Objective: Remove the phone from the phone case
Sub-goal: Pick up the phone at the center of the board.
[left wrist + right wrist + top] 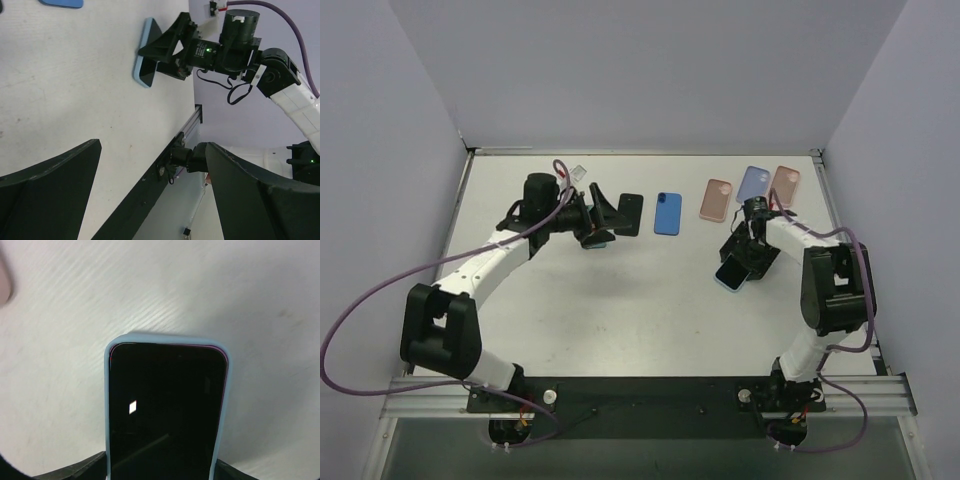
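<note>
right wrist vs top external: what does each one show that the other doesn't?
Right wrist only: the phone close up, screen dark, seated in the light blue case, with a thin red edge showing inside the rim.
Top external only: both arms; the left gripper open near a black slab; a blue slab; a pink case, a lavender case and a second pink case at the far right.
Both: the cased phone held in the right gripper, over the white table.

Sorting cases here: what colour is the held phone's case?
Light blue case; clearest in the right wrist view.
</note>
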Action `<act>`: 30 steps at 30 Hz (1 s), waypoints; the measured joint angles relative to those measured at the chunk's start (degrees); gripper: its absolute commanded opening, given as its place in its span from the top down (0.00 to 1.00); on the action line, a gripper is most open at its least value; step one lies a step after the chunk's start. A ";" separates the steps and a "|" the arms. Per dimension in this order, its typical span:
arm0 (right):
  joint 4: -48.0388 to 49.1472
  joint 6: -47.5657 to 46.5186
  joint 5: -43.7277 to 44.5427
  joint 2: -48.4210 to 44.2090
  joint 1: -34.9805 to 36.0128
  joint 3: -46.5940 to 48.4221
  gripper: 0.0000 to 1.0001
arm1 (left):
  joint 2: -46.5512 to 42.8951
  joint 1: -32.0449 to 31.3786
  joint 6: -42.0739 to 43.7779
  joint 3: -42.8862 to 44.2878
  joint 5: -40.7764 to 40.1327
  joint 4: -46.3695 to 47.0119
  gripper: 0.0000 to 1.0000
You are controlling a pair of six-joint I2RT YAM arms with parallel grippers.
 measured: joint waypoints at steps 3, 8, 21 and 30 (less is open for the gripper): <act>1.03 -2.89 -2.36 -2.14 3.21 -2.56 0.98 | 1.11 -3.04 -3.61 -0.76 0.31 5.60 0.03; 1.97 -7.23 -5.75 -3.98 11.23 -4.37 1.00 | 6.75 -5.55 -10.23 -3.98 0.72 15.13 0.02; 8.76 -11.39 -16.09 -6.84 25.59 -5.73 1.00 | 18.21 -10.27 -16.52 -7.65 0.50 24.83 0.14; 12.41 -12.20 -20.11 -6.84 27.28 -5.75 1.00 | 23.71 -12.52 -17.66 -7.67 -0.13 26.82 0.24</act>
